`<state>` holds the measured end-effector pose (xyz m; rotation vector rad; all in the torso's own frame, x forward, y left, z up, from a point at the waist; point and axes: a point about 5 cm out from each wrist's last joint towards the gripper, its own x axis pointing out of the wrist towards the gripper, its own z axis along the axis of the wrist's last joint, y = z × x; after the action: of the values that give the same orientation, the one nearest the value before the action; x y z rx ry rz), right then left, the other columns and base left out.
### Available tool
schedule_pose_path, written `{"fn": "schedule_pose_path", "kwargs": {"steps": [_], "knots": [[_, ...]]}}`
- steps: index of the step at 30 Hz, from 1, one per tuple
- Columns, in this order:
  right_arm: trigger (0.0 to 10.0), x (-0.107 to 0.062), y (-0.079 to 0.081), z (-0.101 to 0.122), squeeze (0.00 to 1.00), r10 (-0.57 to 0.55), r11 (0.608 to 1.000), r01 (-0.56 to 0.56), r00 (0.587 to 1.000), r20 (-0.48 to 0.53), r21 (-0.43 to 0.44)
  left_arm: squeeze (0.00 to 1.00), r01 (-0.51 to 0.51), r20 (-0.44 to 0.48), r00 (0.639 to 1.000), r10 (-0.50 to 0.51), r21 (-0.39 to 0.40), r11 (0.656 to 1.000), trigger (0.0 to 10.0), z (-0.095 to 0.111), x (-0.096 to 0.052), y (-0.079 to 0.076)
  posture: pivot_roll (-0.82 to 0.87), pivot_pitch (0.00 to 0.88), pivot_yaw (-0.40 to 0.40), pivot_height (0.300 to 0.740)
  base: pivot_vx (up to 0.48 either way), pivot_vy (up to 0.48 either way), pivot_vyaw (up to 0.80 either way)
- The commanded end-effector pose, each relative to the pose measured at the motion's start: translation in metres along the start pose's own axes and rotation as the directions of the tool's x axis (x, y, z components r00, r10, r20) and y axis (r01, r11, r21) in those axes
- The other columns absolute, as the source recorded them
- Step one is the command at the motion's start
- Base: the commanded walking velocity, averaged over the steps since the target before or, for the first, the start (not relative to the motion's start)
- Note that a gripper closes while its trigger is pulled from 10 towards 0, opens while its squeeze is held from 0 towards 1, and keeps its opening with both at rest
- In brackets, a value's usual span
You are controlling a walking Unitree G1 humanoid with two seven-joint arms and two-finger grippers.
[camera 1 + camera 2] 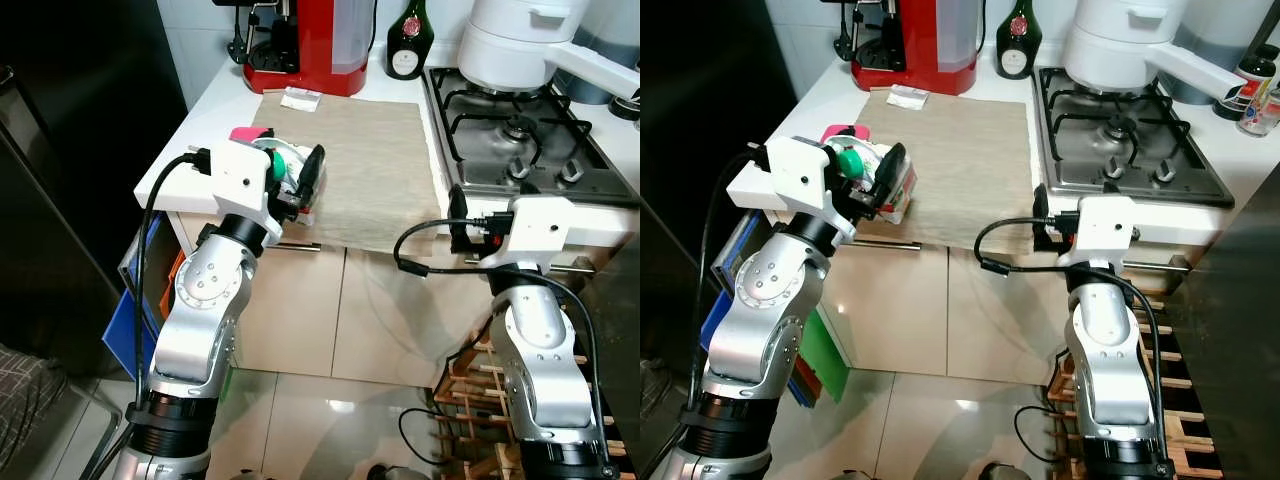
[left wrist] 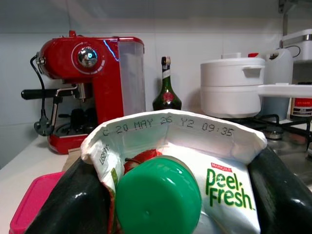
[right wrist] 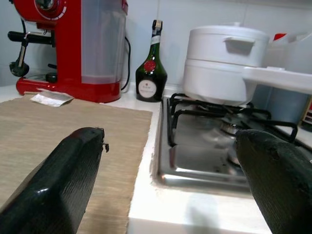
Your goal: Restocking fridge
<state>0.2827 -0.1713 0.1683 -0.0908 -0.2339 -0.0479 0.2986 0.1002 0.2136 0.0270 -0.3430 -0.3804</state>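
A white Peel Fresh carton (image 2: 225,192) with a green screw cap (image 2: 158,199) is standing upright at the counter's front left corner, cap toward my wrist. My left gripper (image 1: 300,183) is shut on the carton (image 1: 288,168), with one black finger on each side. A pink lidded box (image 1: 245,133) lies just behind it. My right gripper (image 1: 492,198) hovers at the counter's front edge, between the beige mat (image 1: 370,170) and the gas hob (image 1: 520,130). Its fingers (image 3: 63,170) are spread wide and hold nothing.
At the back of the counter stand a red coffee machine (image 1: 310,40), a dark bottle (image 1: 408,45) and a white pot (image 1: 520,40) on the hob. A small packet (image 1: 300,98) lies on the mat. A black appliance (image 1: 60,150) fills the left; a wooden rack (image 1: 470,400) stands on the floor.
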Motion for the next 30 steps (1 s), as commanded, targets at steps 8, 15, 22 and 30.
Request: {"fn": "schedule_pose_path", "kwargs": {"steps": [8,15,22,30], "knots": [[10.0,0.0061,0.0031,-0.0027,0.0,0.006,1.0,-0.006,1.0,-0.012,0.006,0.0,0.01,-0.016,1.0,-0.01,-0.011,1.0,10.0,-0.0019,0.0039,0.0005,-0.06,0.0,0.026,0.74,0.0,0.0,0.0],[10.0,0.0083,0.0039,-0.0035,0.0,0.005,1.0,-0.005,1.0,-0.013,0.012,0.0,0.009,-0.016,1.0,-0.009,-0.013,1.0,10.0,-0.0014,0.0042,0.0011,-0.05,0.0,0.026,0.74,0.0,0.0,0.0],[10.0,0.0078,0.0034,-0.0056,0.0,0.002,1.0,-0.002,1.0,-0.019,0.018,0.0,0.002,-0.034,0.999,-0.003,-0.022,1.0,10.0,-0.005,0.0049,0.0013,-0.05,0.0,0.028,0.74,-0.299,0.0,0.0],[10.0,0.0077,0.0037,-0.006,0.0,0.005,1.0,-0.004,1.0,-0.02,0.019,0.0,0.006,-0.041,0.999,-0.007,-0.026,1.0,10.0,-0.0064,0.0056,0.0006,-0.05,0.0,0.028,0.74,-0.378,0.0,0.0]]}}
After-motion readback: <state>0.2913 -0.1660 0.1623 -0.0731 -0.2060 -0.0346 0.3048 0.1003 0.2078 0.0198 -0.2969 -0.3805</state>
